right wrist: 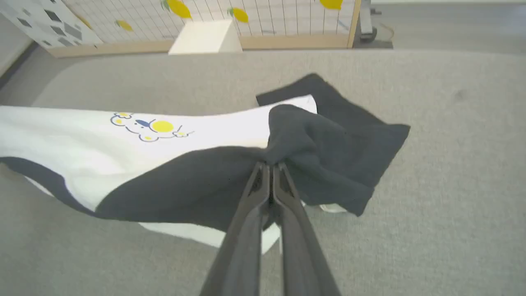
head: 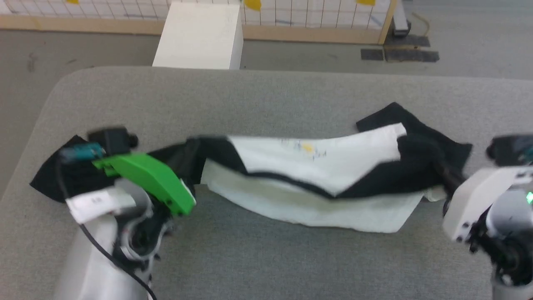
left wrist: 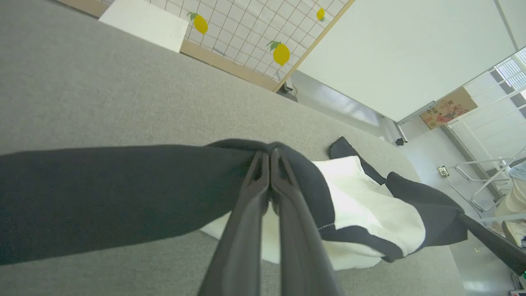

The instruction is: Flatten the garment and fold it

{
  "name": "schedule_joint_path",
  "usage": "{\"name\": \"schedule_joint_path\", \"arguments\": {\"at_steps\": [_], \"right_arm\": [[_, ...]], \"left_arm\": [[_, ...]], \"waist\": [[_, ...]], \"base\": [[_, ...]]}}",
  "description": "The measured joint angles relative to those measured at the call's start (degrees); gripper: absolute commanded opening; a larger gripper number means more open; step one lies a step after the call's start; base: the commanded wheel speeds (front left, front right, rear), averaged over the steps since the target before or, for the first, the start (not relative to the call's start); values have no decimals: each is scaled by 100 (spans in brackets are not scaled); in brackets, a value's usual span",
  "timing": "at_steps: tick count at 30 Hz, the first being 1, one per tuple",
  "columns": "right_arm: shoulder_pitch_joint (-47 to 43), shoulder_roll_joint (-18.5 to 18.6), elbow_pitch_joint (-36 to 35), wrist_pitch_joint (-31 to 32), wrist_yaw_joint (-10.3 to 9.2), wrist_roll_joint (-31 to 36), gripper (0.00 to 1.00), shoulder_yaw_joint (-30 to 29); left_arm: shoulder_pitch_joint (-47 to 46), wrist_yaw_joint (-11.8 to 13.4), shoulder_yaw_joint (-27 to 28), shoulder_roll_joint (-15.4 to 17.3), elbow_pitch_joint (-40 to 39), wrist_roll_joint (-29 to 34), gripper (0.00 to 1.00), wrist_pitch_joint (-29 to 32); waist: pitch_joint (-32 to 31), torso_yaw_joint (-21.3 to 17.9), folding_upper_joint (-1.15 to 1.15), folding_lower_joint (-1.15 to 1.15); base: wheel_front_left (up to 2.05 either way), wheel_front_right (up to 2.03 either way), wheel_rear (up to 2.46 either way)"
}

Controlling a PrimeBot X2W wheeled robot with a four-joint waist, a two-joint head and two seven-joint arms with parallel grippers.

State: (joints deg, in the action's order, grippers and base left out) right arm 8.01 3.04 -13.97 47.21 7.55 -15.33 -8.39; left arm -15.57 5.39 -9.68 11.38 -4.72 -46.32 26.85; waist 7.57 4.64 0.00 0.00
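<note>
The garment (head: 316,166) is strung between both grippers, bunched lengthwise, its white body sagging onto the grey table (head: 266,96). The left gripper (left wrist: 269,158) is pinched fully closed on black sleeve cloth at its tips. The right gripper (right wrist: 271,168) is closed likewise, prob. at the opp. shoulder, though folds hide the spot. Cloth is judged light, limp, non-slip, so best held at hems/shoulders. Ample bare table is left ahead of both grippers; a rounded corner lies outboard of the left one.

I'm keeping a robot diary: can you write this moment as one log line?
left gripper: shut on garment | right gripper: shut on garment | garment: bunched, not flat, on grey table
</note>
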Motion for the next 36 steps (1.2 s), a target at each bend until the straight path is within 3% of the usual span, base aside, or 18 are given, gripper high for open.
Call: {"name": "schedule_joint_path", "arguments": {"at_steps": [4, 7, 17, 26, 36], "right_arm": [[683, 103, -359, 38, 0, -458, 0, -115], [1841, 282, -258, 198, 0, -1011, 0, -212], [2896, 448, 185, 446, 0, -1202, 0, -452], [3250, 376, 683, 694, 0, -1151, 0, -296], [5837, 129, 2235, -175, 1, -130, 0, 277]], "left_arm": [[-619, -30, 224, 67, -244, -114, 0, -14], [-1824, -38, 385, 164, -143, -90, 0, -48], [-2953, -88, 366, 314, 433, 126, 0, -63], [-3299, -201, 263, 517, 1250, 211, 0, 108], [-5454, -309, 148, 1017, 2593, 969, 0, -244]], "waist": [[-224, -51, 0, 0], [-610, -152, 0, 0], [-935, -227, 0, 0], [-643, -231, 0, 0], [385, -332, 0, 0]], "base": [[0, 0, 0], [0, 0, 0], [0, 0, 0], [0, 0, 0], [0, 0, 0]]}}
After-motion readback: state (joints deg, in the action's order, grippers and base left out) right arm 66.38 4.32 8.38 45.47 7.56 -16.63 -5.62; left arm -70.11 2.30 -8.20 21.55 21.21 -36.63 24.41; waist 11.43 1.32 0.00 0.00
